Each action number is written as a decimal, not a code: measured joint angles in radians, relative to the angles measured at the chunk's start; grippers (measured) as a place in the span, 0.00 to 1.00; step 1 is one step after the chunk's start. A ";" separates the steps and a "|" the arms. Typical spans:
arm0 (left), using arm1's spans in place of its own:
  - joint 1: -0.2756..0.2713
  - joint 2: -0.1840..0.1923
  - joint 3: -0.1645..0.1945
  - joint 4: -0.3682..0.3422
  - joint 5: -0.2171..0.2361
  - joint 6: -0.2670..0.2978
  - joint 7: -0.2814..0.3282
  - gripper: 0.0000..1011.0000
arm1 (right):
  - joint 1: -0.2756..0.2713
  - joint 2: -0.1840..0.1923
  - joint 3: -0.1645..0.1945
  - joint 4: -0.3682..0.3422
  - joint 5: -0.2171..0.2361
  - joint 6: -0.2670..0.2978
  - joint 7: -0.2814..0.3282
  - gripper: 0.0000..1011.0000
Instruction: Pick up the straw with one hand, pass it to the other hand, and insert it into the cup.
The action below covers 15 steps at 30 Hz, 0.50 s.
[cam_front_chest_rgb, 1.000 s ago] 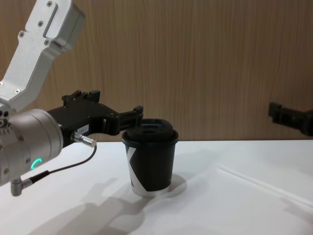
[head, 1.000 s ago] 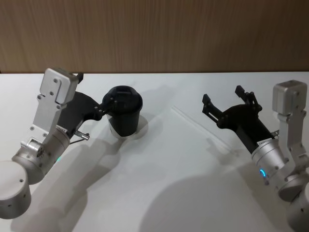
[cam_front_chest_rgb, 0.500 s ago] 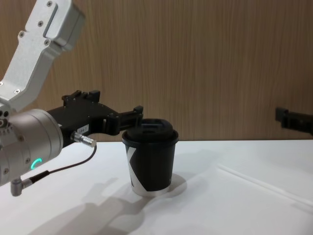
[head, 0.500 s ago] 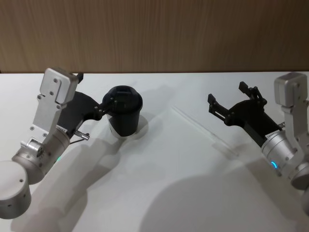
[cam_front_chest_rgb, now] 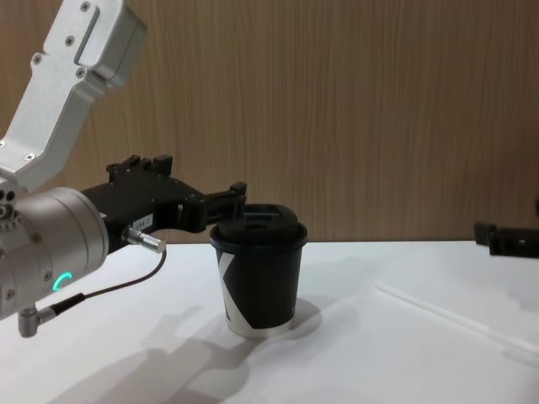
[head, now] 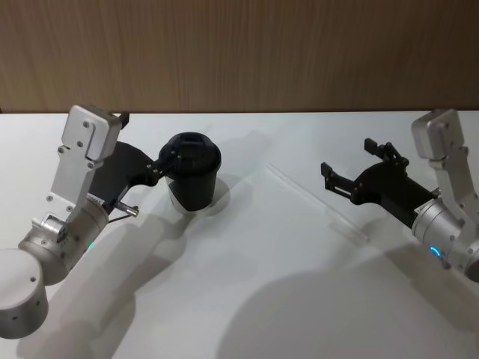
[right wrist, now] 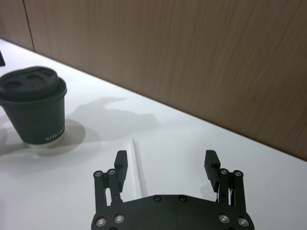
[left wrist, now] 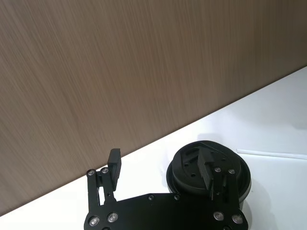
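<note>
Right of the cup [head: 193, 185], the straw [head: 314, 200] lay on the table [head: 247, 299]; the right gripper [head: 348, 155] hung above it, fingers wide. By the lid [head: 193, 149] sat the left gripper [head: 142, 140], also wide.

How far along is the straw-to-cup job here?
Nothing is done yet: the thin white plastic straw lies flat on the white table. In hand: the open right gripper hovers near it. Remaining: grasp, handover to the open left gripper by the lidded black paper cup, then insertion.
</note>
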 joint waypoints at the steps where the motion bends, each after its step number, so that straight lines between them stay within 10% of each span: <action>1: 0.000 0.000 0.000 0.000 0.000 0.000 0.000 0.99 | 0.002 0.003 -0.001 0.002 0.000 0.009 0.005 0.99; 15: 0.000 0.000 0.000 0.000 0.000 0.000 0.000 0.99 | 0.040 0.053 -0.023 0.022 0.021 0.129 0.096 0.99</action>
